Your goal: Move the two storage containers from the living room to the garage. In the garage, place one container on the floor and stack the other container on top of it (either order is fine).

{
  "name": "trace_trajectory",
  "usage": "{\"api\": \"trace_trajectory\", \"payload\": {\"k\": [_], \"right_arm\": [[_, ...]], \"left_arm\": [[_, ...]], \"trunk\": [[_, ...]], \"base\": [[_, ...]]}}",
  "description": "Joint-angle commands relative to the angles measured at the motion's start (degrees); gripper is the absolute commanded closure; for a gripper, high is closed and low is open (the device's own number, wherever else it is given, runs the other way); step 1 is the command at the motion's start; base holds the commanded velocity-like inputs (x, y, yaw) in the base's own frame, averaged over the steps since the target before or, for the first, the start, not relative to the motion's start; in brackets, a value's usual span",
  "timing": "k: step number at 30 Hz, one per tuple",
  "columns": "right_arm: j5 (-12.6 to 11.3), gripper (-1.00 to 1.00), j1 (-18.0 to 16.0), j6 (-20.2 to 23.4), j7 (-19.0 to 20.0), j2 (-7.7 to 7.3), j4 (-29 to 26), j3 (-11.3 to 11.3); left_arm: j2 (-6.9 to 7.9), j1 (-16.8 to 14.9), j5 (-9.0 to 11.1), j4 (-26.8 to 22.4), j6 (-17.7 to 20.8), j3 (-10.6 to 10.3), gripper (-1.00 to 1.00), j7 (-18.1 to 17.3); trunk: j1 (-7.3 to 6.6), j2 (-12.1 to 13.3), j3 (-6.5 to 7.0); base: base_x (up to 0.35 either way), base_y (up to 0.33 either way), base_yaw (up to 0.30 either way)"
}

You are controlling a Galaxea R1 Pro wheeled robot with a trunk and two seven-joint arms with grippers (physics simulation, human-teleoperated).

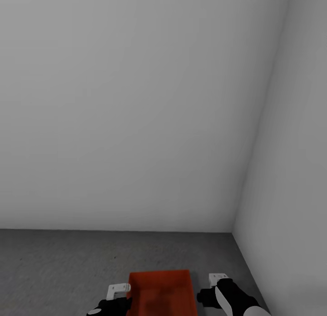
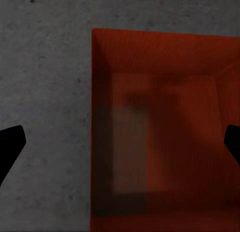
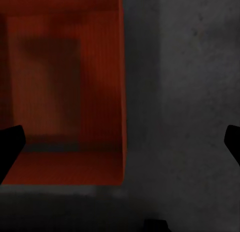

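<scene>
1. You are facing a corner of the garage: two plain pale grey walls (image 1: 136, 107) meet at the right of the head view, and the dark grey concrete floor (image 1: 54, 261) runs along their base.
2. One orange-red storage container (image 1: 161, 291) sits at the bottom edge of the head view, between your two arms and well short of the wall corner. Whether it rests on the floor or hangs just above it cannot be told.
3. Your left gripper (image 1: 119, 288) is just beside the container's left wall. In the left wrist view its two dark fingertips (image 2: 11, 147) stand wide apart, one over the concrete and the other over the container's ribbed inside, so the wall lies between them without being pinched.
4. Your right gripper (image 1: 218, 278) is near the container's right wall, apart from it. In the right wrist view its fingers (image 3: 10, 144) are likewise spread wide, straddling that wall with nothing clamped.
5. The container (image 2: 165, 132) looks open-topped, upright and level, with a faint blurred shading on its bottom.
</scene>
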Motion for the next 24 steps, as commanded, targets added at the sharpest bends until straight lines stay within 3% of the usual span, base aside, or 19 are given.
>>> {"api": "trace_trajectory", "payload": {"k": [1, 8, 24], "right_arm": [[0.14, -1.0, -0.01, 0.32, 0.11, 0.03, -0.11, -0.21], [0.15, -1.0, 0.0, 0.27, 0.13, 0.06, -0.11, -0.21], [0.14, -1.0, -0.01, 0.28, 0.19, -0.04, -0.11, -0.21]], "left_arm": [[0.04, -0.03, 0.59, 0.0, -0.06, -0.37, -1.0, -0.02], [0.06, -0.03, 0.59, 0.0, -0.22, -0.3, -1.0, -0.04], [0.08, -0.03, 0.59, 0.0, -0.25, -0.27, -1.0, -0.04]], "trunk": [[-0.01, -0.03, -0.06], [-0.01, -0.03, -0.06], [-0.01, -0.03, -0.06]], "base": [[-0.076, 0.047, 0.0], [-0.163, 0.149, -0.115], [-0.209, 0.202, -0.237]]}}
